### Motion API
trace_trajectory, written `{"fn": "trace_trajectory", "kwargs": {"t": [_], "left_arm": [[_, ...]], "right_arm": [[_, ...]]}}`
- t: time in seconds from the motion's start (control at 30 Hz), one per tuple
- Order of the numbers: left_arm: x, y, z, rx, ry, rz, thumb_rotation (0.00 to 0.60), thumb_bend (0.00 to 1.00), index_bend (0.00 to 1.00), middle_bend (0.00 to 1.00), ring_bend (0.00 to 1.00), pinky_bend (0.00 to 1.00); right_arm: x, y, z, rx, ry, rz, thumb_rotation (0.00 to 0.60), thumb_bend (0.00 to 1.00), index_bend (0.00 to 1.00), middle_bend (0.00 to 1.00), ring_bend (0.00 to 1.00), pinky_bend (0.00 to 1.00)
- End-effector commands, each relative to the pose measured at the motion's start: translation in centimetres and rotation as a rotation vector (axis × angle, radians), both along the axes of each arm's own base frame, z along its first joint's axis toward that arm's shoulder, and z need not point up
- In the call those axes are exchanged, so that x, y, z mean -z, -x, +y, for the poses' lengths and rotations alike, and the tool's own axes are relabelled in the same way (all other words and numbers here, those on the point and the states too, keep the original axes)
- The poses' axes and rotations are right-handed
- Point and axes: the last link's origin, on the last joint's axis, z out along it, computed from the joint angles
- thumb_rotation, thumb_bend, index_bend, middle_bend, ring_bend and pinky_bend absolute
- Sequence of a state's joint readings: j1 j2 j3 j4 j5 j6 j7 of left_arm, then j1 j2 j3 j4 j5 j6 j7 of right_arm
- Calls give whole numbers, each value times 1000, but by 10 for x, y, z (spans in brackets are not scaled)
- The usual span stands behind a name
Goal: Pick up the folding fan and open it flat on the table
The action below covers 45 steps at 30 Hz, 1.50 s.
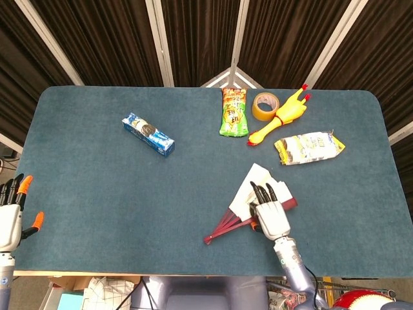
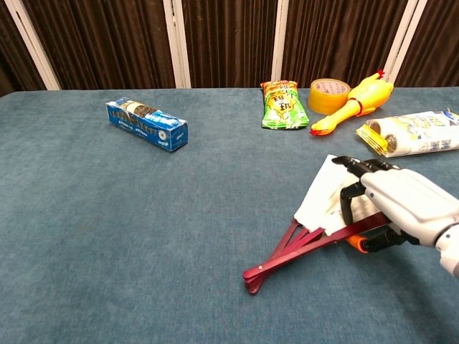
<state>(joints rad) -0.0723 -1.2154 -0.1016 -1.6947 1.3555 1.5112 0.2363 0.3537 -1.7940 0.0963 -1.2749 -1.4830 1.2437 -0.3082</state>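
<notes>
The folding fan lies partly spread on the blue table at the front right, white paper leaf toward the back and dark red ribs converging at the front left. My right hand lies over its right side. The fingers curl down onto the paper, and the orange-tipped thumb sits against the outer rib, so the hand grips that edge. My left hand hangs off the table's front left corner, fingers apart and holding nothing; only the head view shows it.
A blue biscuit box lies at mid left. At the back right are a green snack bag, a tape roll, a yellow rubber chicken and a white and yellow packet. The table's front edge is close to the fan.
</notes>
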Motion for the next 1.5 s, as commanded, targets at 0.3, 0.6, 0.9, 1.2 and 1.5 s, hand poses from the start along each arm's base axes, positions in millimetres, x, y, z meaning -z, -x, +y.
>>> {"fn": "trace_trajectory", "kwargs": {"t": [0.3,0.6,0.9,1.2,1.5], "left_arm": [[1,-1,0,2,3,0,600,488,75,0,0,17],[1,-1,0,4,5,-4,600,488,75,0,0,17],[5,-3,6,42,0,-26,600,485,76,0,0,17],[22,-4,20,107,62,-160,600,389,76,0,0,17],[37,-10,27,149,113,-257,600,319,72,0,0,17]], "right_arm": [[-24,-3,-9,-41,-3,-37,600,462,816,81,136,36],[-57,-22,-23,-106,-17,-93,600,463,818,81,136,37],[-108,-62,-57,-192,18,-131,600,462,845,87,149,41],[-137,-102,-94,-296,9,-19,600,462,856,92,152,41],[-135,-153,-110,-317,-77,-83,600,462,856,92,155,41]]}}
